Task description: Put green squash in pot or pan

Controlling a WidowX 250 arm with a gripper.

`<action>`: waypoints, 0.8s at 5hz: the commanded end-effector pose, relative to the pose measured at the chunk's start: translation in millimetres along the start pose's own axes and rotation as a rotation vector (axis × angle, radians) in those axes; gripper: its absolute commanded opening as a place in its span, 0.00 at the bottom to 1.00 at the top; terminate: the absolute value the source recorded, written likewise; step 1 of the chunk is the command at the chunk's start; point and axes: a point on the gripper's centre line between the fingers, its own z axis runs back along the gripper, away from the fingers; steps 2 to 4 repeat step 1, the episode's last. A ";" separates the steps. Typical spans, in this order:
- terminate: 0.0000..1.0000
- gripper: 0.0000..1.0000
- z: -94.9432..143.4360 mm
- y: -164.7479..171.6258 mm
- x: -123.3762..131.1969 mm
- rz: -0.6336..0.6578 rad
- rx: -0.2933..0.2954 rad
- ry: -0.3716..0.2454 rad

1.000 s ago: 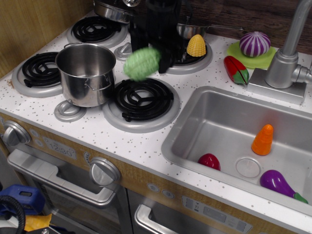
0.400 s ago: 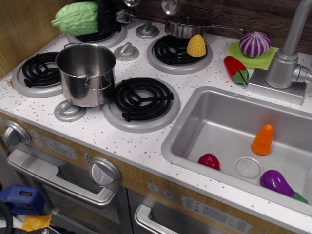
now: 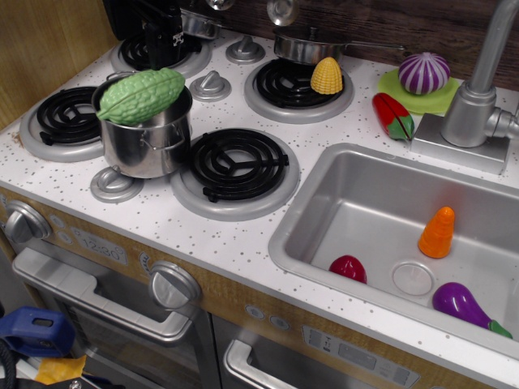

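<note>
Change since the frame just before: we log the green squash (image 3: 143,95) moved from mid-air at the upper left of the frame down onto the mouth of the pot (image 3: 146,142). The dark claw (image 3: 154,32) now sits at the upper left edge, above and apart from the squash; we cannot tell whether its jaws are spread or pressed together.

Item, green squash: one. It lies across the pot's rim, long axis running lower left to upper right, the left tip poking past the rim, the right end slightly higher.

Item, pot: one, upright, left of centre, between the burners on the white speckled tabletop (image 3: 243,243).

Item, burners: four black coils, one partly hidden behind the claw.

Item, shallow pan (image 3: 304,47): one, top centre, on the rear right burner.

Item, yellow corn (image 3: 327,76): one, on that same burner's edge.

Item, purple-striped vegetable (image 3: 424,72): one, upper right, on a green plate.

Item, red pepper (image 3: 392,116): one, beside the faucet base.

Item, sink (image 3: 365,194) contents: one orange carrot (image 3: 438,232), one red piece (image 3: 349,268), one purple eggplant (image 3: 462,303).
</note>
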 end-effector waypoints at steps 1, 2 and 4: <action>1.00 1.00 24.2 8.2 1.4 0.008 0.049 -0.056; 1.00 1.00 24.2 8.2 1.4 0.008 0.049 -0.056; 1.00 1.00 24.2 8.2 1.4 0.008 0.049 -0.056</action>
